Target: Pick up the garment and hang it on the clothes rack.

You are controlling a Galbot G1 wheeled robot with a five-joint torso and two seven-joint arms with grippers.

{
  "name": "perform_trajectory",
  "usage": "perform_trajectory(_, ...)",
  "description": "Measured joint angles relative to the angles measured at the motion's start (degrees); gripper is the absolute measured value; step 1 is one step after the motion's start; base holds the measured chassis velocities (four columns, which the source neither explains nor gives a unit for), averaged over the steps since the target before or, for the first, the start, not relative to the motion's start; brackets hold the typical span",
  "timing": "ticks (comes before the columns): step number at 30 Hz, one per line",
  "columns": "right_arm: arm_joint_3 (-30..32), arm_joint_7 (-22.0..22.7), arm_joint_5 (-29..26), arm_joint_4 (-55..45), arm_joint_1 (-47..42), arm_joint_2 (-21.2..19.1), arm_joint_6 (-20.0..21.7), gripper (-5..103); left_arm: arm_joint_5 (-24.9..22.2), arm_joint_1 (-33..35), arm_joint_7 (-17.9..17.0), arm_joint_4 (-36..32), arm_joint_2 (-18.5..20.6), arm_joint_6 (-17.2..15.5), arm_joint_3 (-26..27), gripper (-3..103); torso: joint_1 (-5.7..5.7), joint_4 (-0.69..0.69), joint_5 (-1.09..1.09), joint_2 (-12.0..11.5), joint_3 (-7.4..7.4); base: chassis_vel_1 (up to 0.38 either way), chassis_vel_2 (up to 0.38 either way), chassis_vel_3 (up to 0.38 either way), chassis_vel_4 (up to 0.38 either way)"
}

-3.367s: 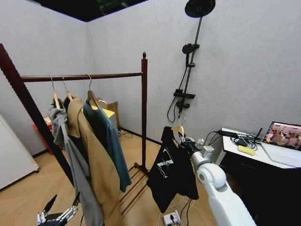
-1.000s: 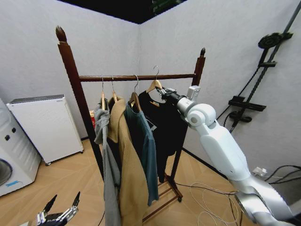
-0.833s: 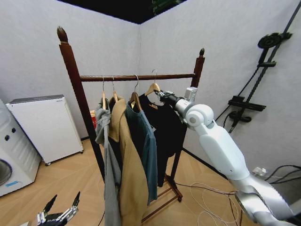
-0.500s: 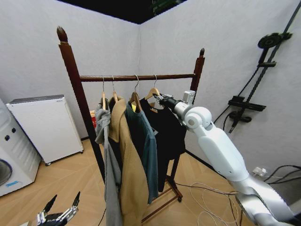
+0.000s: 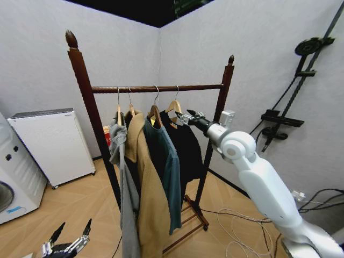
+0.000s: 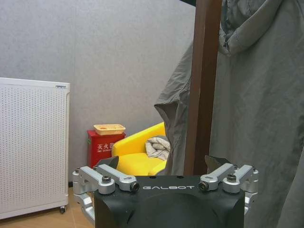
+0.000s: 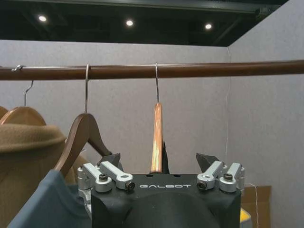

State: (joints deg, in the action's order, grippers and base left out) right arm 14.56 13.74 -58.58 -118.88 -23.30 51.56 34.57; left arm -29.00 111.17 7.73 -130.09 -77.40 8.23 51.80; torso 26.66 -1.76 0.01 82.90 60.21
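Start at the left post of the clothes rack (image 5: 86, 105): your left gripper (image 5: 67, 244) is held level beside it, well above the floor, with its jaws spread and nothing between them — parked, not working. In the left wrist view that post (image 6: 202, 85) stands just ahead of it, with the grey hooded garment (image 6: 256, 104) draped alongside.

Moving along the bar from that post you pass the grey garment (image 5: 122, 177), the tan coat (image 5: 145, 199) and the teal-blue shirt (image 5: 166, 172), each on its own hanger. Next comes the black T-shirt (image 5: 188, 153) on its light wooden hanger (image 5: 173, 107). Its hook is over the bar, between the teal-blue shirt's hook and the right post, and the shirt hangs straight down from it.

Your right gripper (image 5: 188, 117) is just beside the hanger's shoulder on the side of the right post. In the right wrist view the hanger (image 7: 157, 137) stands edge-on between the jaws, which are parted on either side of it and look clear of the wood, while the hook sits on the bar (image 7: 190, 70).

So the hanging looks done: the shirt's weight seems to be on the rack and you are no longer clamping it. What is left, as far as you can judge, is to draw the right arm away from the rack without snagging the hanger.
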Motion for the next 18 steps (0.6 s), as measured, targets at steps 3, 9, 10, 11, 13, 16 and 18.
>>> perform_trajectory(3, 1.44, 2.62, -0.79, -4.02, -4.45, -0.74, 0.49, 97, 0.0, 0.0, 0.01, 0.0, 0.0, 0.0, 0.0, 100, 0.0, 0.0, -0.01, 0.0, 0.0, 0.0, 0.0, 0.0, 0.0)
perform_trajectory(9, 3.35, 7.89, -0.26, -8.41, -10.68, -0.84, 2.05, 100, 0.0, 0.0, 0.01, 0.0, 0.0, 0.0, 0.0, 100, -0.01, 0.01, -0.01, 0.0, 0.0, 0.0, 0.0, 0.0, 0.0)
perform_trajectory(10, 4.14, 8.62, 0.37, -8.85, -12.53, -0.72, 2.15, 100, 0.0, 0.0, 0.01, 0.0, 0.0, 0.0, 0.0, 100, 0.0, 0.01, -0.02, 0.0, 0.0, 0.0, 0.0, 0.0, 0.0)
perform_trajectory(11, 4.86, 8.88, 0.89, -9.27, -14.2, -0.55, 2.21, 100, 0.0, 0.0, 0.01, 0.0, 0.0, 0.0, 0.0, 100, 0.0, 0.01, -0.01, 0.0, 0.0, 0.0, 0.0, 0.0, 0.0)
perform_trajectory(13, 5.41, 8.96, 1.31, -9.71, -15.46, -0.35, 2.3, 100, 0.0, 0.0, 0.01, 0.0, 0.0, 0.0, 0.0, 100, 0.0, 0.01, 0.0, 0.0, 0.0, 0.0, 0.0, 0.0, 0.0)
perform_trajectory(16, 6.37, 9.07, 2.24, -11.04, -18.25, 0.14, 2.54, 100, 0.0, 0.0, 0.01, 0.0, 0.0, 0.0, 0.0, 100, 0.0, 0.01, -0.02, 0.0, 0.0, 0.0, 0.0, 0.0, 0.0)
perform_trajectory(18, 6.86, 9.1, 2.92, -11.77, -20.2, 0.45, 2.6, 100, 0.0, 0.0, 0.01, 0.0, 0.0, 0.0, 0.0, 100, 0.0, 0.02, -0.02, 0.0, 0.0, 0.0, 0.0, 0.0, 0.0)
